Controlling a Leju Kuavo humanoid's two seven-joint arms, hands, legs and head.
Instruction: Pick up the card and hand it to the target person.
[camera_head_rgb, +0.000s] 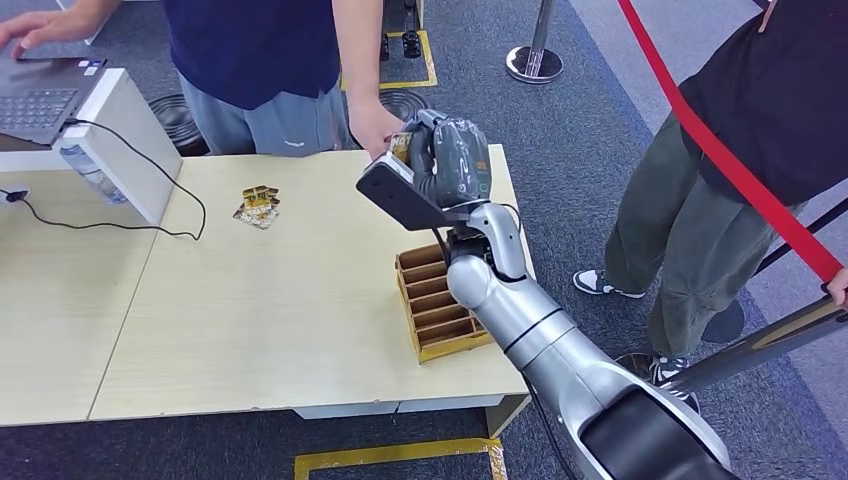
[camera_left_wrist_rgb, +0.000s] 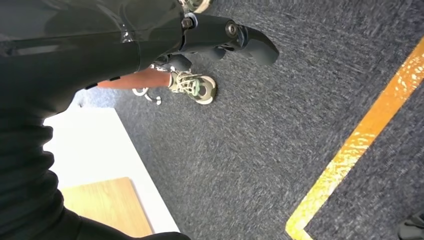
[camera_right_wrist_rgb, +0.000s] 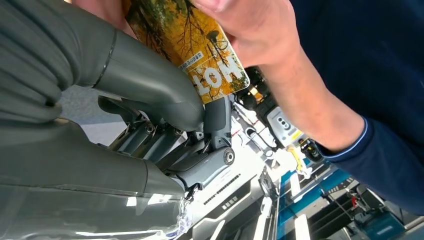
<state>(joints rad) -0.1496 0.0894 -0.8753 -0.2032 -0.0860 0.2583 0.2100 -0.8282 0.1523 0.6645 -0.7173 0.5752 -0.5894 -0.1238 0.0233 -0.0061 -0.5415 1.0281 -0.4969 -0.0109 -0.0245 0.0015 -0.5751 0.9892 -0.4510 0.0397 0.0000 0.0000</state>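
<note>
Right hand (camera_right_wrist_rgb: 125, 100), closest to the wrist cam, has thumb & fingers (camera_right_wrist_rgb: 217, 117) pinched on the card (camera_right_wrist_rgb: 200, 50); the person's hand (camera_right_wrist_rgb: 260, 35) already grips the card's other end. From the head view, this handover sits just over the desk's (camera_head_rgb: 250, 320) far edge, near its right corner, w/ the right hand (camera_head_rgb: 440, 160) raised above the slotted wooden tray (camera_head_rgb: 440, 305).

Step in hand: release. Do it well by keeping the arm steady, easing the fingers apart slowly, no tug or twist, letting go only once the person's grip looks firm. Then pull back toward the tray side, clear of their wrist.

Left hand (camera_left_wrist_rgb: 230, 40) hangs beside the desk over the carpet, fingers apart, holding nothing. Loose cards (camera_head_rgb: 258, 205) lie near the far edge.
</note>
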